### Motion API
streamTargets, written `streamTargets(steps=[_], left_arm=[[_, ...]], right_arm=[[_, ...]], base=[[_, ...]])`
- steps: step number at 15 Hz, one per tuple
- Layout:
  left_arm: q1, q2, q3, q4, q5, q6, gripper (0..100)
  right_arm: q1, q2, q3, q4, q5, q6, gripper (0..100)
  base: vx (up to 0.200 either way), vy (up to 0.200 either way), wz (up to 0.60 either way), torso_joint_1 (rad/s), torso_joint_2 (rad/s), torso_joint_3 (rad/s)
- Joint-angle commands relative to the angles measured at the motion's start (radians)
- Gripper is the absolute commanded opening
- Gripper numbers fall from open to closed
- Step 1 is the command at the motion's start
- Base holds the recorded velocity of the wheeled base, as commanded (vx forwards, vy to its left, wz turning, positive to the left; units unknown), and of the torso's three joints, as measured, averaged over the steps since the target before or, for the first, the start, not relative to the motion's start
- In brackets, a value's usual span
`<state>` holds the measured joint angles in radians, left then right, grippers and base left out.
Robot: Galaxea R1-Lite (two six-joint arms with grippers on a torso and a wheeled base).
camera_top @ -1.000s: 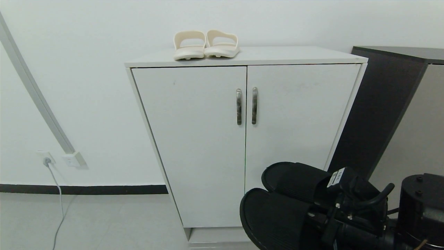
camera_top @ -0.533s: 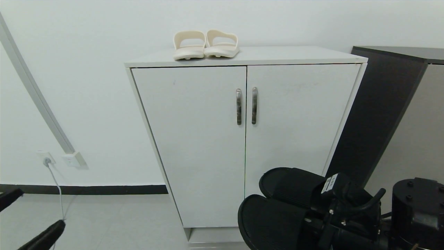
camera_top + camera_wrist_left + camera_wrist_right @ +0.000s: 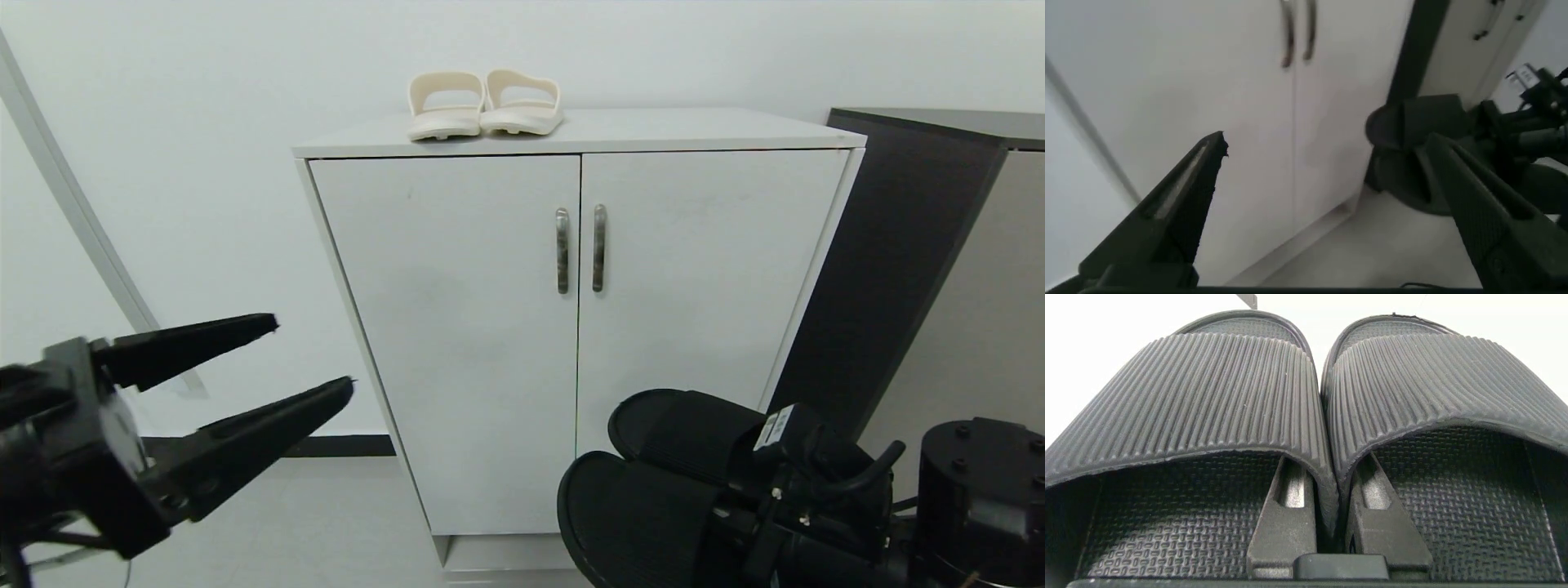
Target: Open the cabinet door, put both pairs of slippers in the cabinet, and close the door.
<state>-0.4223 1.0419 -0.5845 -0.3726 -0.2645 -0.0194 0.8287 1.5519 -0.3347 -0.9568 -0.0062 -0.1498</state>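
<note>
The left tool [image 3: 312, 353] is open, its jaws spread wide with nothing between them, and it hangs off the left side of the cabinet [image 3: 457, 343], at about the doors' mid-height. From it the two handles [image 3: 562, 250] lie ahead, higher and to the right, side by side at the seam where the two shut doors meet. Each handle is a slim bar with its long axis upright. The jaws stand roughly one above the other in the head view, so I judge the wrist must roll before they can close across a bar from the sides. The right tool [image 3: 1331, 523] is closed on the black slippers [image 3: 653, 490], one finger inside each, pinching the two inner walls together. It hangs low before the right door, so the free left tool looks the one to pull a handle. The cream slippers [image 3: 486, 104] sit as a pair on the cabinet top, toward its left front. A small white label [image 3: 777, 426] sits near the right tool, its print too small to read. No writing shows on the slippers or doors.
</note>
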Motion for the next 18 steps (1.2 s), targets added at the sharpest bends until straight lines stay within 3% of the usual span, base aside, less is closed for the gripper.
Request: streamTargets(steps=[1,3,7,9,11,12,13,18], left_arm=[[-0.070,0.130,-0.087,0.000,0.007,-0.014,100],[-0.118,0.237,-0.184,-0.006,0.004,-0.073,100],[-0.184,0.426,-0.278,-0.166,0.002,-0.128,100],[-0.204,0.500,-0.348,-0.170,-0.007,-0.175,100],[-0.204,0.546,-0.387,-0.174,-0.035,-0.177,100],[-0.204,0.592,-0.443,-0.169,-0.098,-0.192,100],[-0.204,0.626,-0.477,-0.169,-0.119,-0.217,100],[-0.196,0.780,-0.658,-0.167,-0.130,-0.261,100]], right_arm=[[0.000,0.004,0.000,0.000,0.000,-0.001,0],[0.000,0.007,-0.001,0.000,0.000,0.001,0],[0.000,0.005,0.002,0.000,-0.003,0.001,0],[0.000,0.005,0.002,0.000,-0.003,0.001,0],[-0.002,0.004,0.002,0.000,-0.003,0.001,0],[-0.002,0.004,0.003,0.000,-0.003,0.001,0],[-0.002,0.004,0.003,0.000,-0.003,0.003,0],[-0.002,0.008,0.008,0.001,-0.003,0.001,0]], base=[[0.000,0.000,0.00,0.000,0.00,0.000],[0.000,0.000,0.00,0.000,0.00,0.000],[0.000,0.000,0.00,0.000,0.00,0.000],[0.000,0.000,0.00,0.000,0.00,0.000],[0.000,0.000,0.00,0.000,0.00,0.000],[0.000,0.000,0.00,0.000,0.00,0.000],[0.000,0.000,0.00,0.000,0.00,0.000],[0.000,0.000,0.00,0.000,0.00,0.000]])
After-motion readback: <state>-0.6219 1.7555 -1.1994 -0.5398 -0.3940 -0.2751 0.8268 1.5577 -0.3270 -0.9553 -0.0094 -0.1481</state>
